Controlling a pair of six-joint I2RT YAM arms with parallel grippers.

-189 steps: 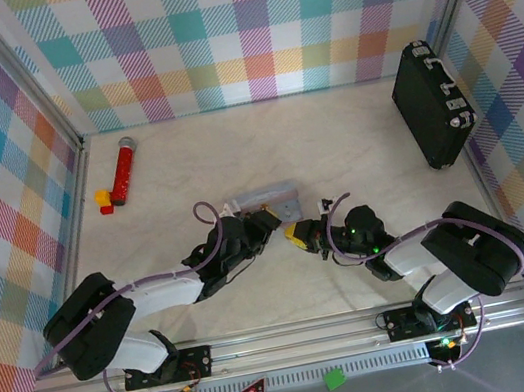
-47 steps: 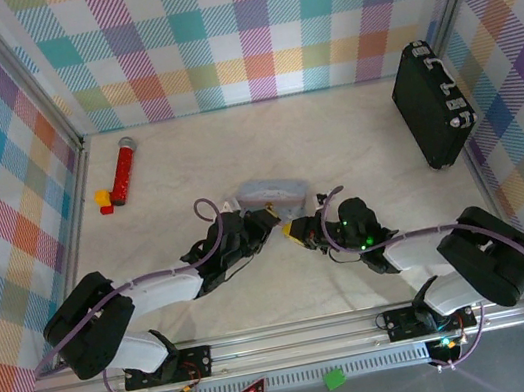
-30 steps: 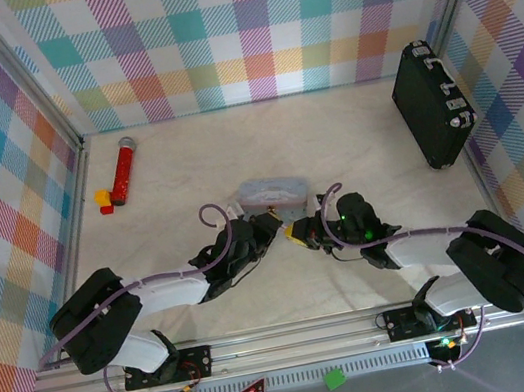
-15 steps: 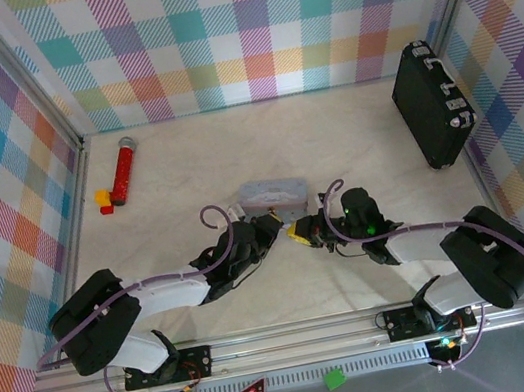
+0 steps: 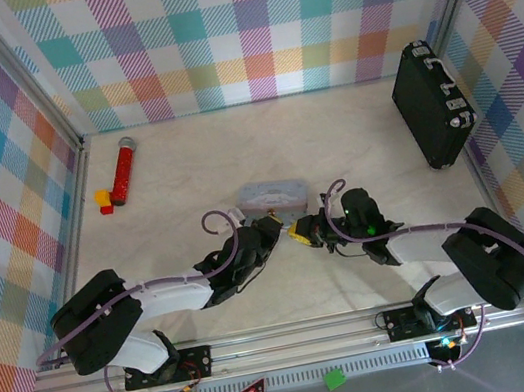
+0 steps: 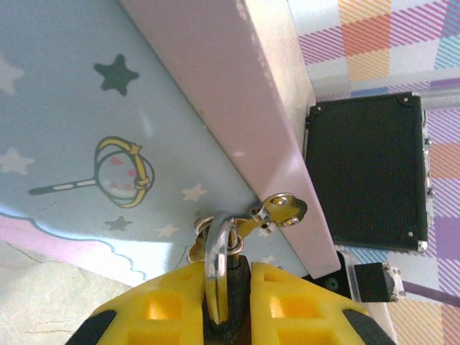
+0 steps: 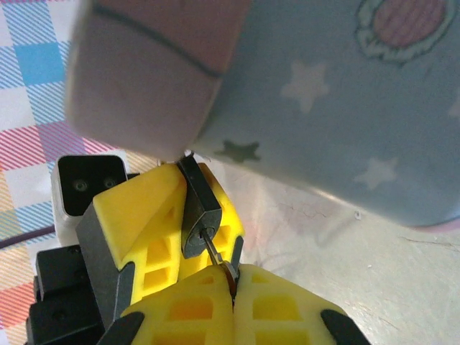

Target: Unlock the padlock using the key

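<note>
The small black padlock with a metal shackle (image 7: 199, 208) is clamped by the left gripper (image 6: 227, 279) beside the pale blue starred tin (image 6: 86, 129). The thin grey metal key (image 7: 213, 251), pinched in the right gripper (image 7: 232, 279), is touching the padlock's end.

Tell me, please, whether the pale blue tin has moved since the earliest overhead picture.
Yes. In the top view the tin has shifted slightly to the right, toward the black briefcase standing by the right wall.

Padlock (image 7: 195, 208) w/ key (image 7: 213, 251) just before tin (image 5: 272, 194); briefcase (image 5: 434, 105) far R.
</note>
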